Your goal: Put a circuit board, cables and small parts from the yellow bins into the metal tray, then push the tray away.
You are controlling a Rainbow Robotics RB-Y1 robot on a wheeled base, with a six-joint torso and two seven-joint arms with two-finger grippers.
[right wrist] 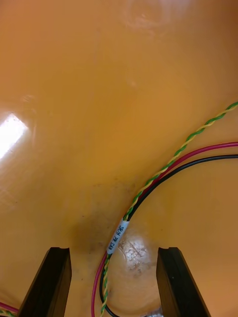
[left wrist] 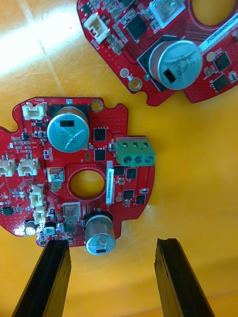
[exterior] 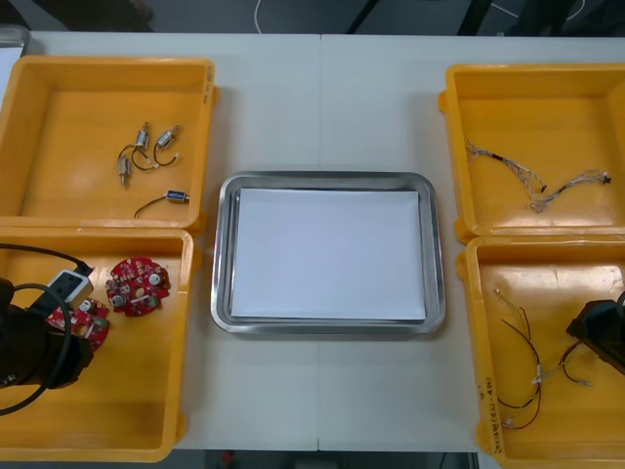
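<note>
Two round red circuit boards lie in the near-left yellow bin [exterior: 117,391]. My left gripper [left wrist: 111,280] hovers open just over that bin's floor, and the nearer board [left wrist: 74,168] has its edge at the gap between the fingers. The second board [left wrist: 163,44] lies beyond it. My right gripper [right wrist: 115,285] is open low in the near-right bin [exterior: 547,283], with a bundle of red, black and green-yellow twisted cables [right wrist: 117,237] running between its fingers. The metal tray [exterior: 327,180], white inside, sits mid-table.
The far-left bin [exterior: 78,107] holds several small metal parts [exterior: 146,147] with short wires. A thin twisted cable [exterior: 537,186] lies in the far-right bin [exterior: 527,98]. More red and black cables [exterior: 522,391] lie near the right arm [exterior: 601,332].
</note>
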